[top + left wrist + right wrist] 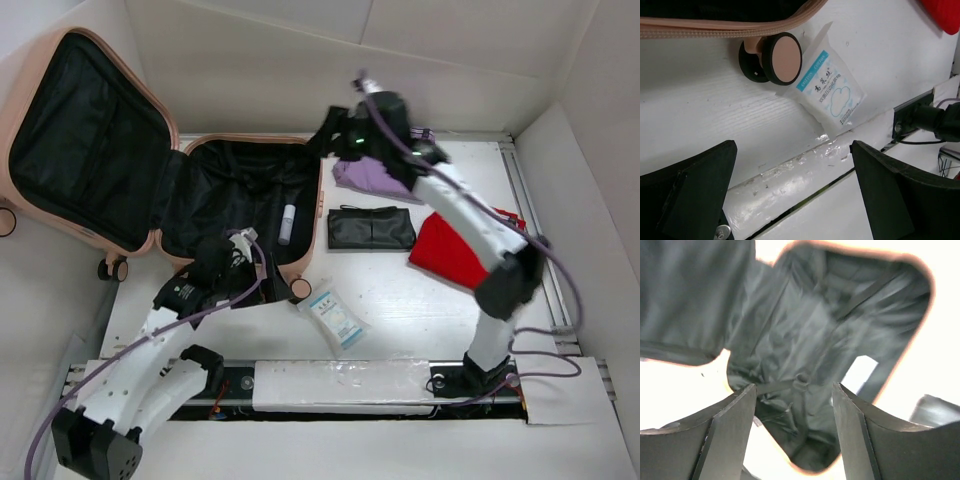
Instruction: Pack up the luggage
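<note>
Left pincer (792, 162): fingers spread wide, nothing between them. It sits low over the desk (700, 120), at the near edge of the luggage (85, 140).
- Straight ahead of the gap: one pink-and-black caster wheel (782, 57) under the luggage's zipped rim.
- Ahead and towards the right finger: a flat white packet (827, 92) with blue print, lying on the desk just beside the wheel. It is outside the luggage and clear of both fingers.
- Far beyond the right finger, at the frame corner: the edge of a red item (942, 12).

Right pincer (794, 390): fingers spread, gripping nothing. It is held above the luggage's open base, near its far right corner. The wrist view is blurred.
- Below and ahead of the gap: black lining with crossed straps and a buckle.
- Beyond the right finger: a small white tube (288, 223) lying inside the base on the lining.
- Outside the right finger: a black pouch (371, 228) on the desk, just beside the luggage's right wall.
- Behind the pincer, under the wrist: a purple cloth (365, 175). The red item lies under the forearm.

Luggage: open. The lid leans back to the left, the base lies flat on the desk, and the peach rim is visible all round.
</note>
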You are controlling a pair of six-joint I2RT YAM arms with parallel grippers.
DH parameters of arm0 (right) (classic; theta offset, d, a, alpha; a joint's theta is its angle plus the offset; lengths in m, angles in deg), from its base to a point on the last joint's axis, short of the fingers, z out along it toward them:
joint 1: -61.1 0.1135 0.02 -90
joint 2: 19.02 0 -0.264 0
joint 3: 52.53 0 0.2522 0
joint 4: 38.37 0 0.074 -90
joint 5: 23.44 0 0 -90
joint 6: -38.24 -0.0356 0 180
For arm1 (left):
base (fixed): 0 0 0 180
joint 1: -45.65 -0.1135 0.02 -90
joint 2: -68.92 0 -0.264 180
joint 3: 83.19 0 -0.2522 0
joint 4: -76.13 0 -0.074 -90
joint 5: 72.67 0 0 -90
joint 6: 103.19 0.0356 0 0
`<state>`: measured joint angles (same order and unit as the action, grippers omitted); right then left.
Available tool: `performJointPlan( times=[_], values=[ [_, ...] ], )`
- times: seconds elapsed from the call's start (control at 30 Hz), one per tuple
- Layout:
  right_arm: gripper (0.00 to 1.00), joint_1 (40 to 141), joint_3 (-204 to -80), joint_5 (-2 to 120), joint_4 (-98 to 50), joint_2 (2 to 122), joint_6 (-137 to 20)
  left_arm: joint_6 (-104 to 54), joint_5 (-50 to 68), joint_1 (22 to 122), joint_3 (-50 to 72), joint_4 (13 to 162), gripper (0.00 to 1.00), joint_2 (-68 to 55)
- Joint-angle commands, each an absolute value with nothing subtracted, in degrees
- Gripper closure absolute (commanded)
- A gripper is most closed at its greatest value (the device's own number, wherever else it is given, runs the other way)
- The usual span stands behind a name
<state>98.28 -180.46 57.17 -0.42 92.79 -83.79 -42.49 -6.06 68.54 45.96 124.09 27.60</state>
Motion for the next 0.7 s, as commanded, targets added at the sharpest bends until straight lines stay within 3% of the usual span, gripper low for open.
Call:
performJointPlan(
  times=[0.0,0.1,0.2,0.23,0.3,0.37,0.47,0.67],
  values=[
    [0.32,93.36,-170.84,58.83,-1.06,77.27,-78.76,-40.7,-8.42,68.85,45.87,119.78,0.03,25.42],
    [0.32,90.99,-162.91,58.83,0.96,69.95,-76.9,-42.79,-6.67,69.98,44.38,118.46,0.03,23.31],
    [0.32,90.98,-152.1,58.83,3.34,61.25,-76.11,-52.07,7.93,88.03,40.08,115.4,0.03,17.35],
    [0.32,90.98,-147.81,58.83,4.04,59.31,-75.41,-55.34,13.67,102.19,38.07,115.99,0.03,11.06],
    [0.32,90.98,-144.62,58.83,7.11,54.21,-74.88,-60.89,25.54,112.14,30.16,120.1,0.02,4.44],
    [0.32,90.98,-141.11,58.83,9.74,51.05,-74.27,-66.07,25.6,115.25,28.9,120.13,0.02,-0.58],
    [0.32,90.28,-137.15,58.04,11.6,44.98,-74.26,-72.67,24.8,115.26,32.14,116.88,0.07,1.93],
    [0.32,86.51,-130.9,54.88,14.94,36.18,-73.21,-82.97,29.81,115.26,34.53,117.14,0.08,1.25]
  ],
)
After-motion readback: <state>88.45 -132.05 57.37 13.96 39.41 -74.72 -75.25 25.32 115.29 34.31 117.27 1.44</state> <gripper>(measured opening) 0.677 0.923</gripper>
